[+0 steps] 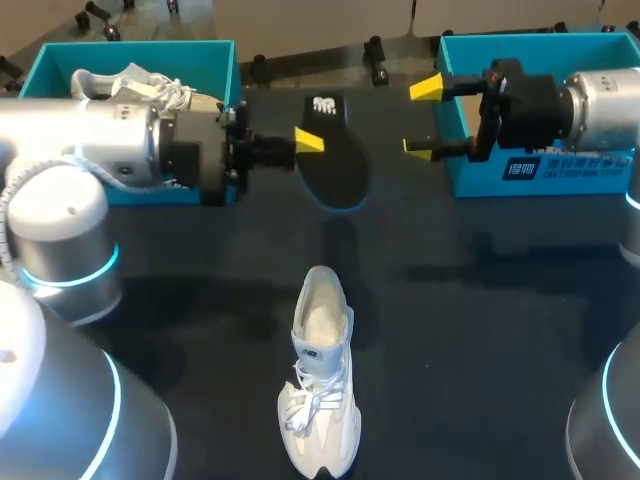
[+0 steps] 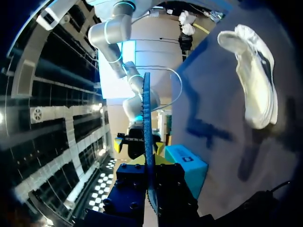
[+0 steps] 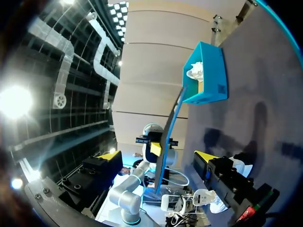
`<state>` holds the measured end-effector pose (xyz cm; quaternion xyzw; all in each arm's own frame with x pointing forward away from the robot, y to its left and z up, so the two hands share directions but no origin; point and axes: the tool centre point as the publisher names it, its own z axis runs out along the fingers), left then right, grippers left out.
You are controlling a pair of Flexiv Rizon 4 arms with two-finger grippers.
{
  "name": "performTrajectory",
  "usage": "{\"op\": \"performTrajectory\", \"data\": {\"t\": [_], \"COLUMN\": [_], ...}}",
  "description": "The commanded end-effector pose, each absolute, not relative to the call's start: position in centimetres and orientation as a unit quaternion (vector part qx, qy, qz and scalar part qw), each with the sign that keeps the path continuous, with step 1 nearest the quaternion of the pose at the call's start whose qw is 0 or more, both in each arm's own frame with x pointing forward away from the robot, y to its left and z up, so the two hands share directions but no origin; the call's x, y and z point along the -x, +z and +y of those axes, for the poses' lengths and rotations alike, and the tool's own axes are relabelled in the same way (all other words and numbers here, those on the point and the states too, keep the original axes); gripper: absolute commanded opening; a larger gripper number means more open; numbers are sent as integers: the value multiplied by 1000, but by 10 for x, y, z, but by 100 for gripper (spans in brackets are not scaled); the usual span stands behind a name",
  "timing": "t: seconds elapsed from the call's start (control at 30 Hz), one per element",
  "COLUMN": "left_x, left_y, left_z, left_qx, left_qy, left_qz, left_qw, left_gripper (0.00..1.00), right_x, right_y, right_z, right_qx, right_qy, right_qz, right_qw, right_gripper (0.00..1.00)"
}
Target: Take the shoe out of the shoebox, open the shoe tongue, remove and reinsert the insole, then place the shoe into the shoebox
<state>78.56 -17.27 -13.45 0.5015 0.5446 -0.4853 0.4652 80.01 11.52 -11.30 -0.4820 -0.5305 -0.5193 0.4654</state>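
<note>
Dark tabletop (image 1: 480, 300) under two robot arms, head view. At top centre of the frame, black foam insole (image 1: 335, 150) up off the surface, broad face to the camera, pinched at its left edge by the left gripper (image 1: 309, 142), fingers narrowed onto it from both sides. To its right, the right gripper (image 1: 422, 117) spread wide and holding nothing, one yellow tip above the other, just short of the insole's right edge and not touching it.

At lower centre, white lace-up sneaker (image 1: 320, 385) resting alone on the table, heel toward the insole, toe toward the bottom edge, mouth gaping, well apart from both grippers.

At upper left, left teal shoebox (image 1: 60, 62) behind the left arm, with a second white shoe (image 1: 135, 85) lying inside. At upper right, right teal shoebox (image 1: 480, 175), partly hidden behind the right arm.

Left wrist view: insole (image 2: 147, 142) edge-on, rising straight out from between the left gripper's (image 2: 147, 163) fingers; sneaker (image 2: 253, 80) off to one side on the table; right teal shoebox (image 2: 187, 165) ahead, close beside the fingers.

Right wrist view: right gripper (image 3: 158, 156) with yellow tips far apart, insole (image 3: 170, 127) edge-on ahead of the gap; left teal shoebox (image 3: 210, 80) beyond it, white shoe showing within.
</note>
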Motion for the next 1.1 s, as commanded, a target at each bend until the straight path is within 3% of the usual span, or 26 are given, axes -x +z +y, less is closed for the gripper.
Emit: {"op": "performTrajectory", "data": {"t": [0.03,0.33,0.57,1.1], "left_x": [-786,-790,-775,-772], "left_y": [-132,-131,-136,-137], "left_z": [-151,-143,-140,-140], "left_qx": [-502,-400,-314,-314], "left_qy": [-491,-533,-562,-562], "left_qz": [588,723,757,757], "left_qw": [401,182,114,112], "left_gripper": [0,0,0,0], "right_x": [-799,-799,-799,-799], "right_y": [-113,-113,-113,-113], "right_z": [116,116,116,116], "right_qx": [483,483,483,483], "right_qy": [-520,-520,-520,-520], "right_qz": [-530,-530,-530,-530], "right_qw": [464,464,464,464], "right_gripper": [100,100,100,100]}}
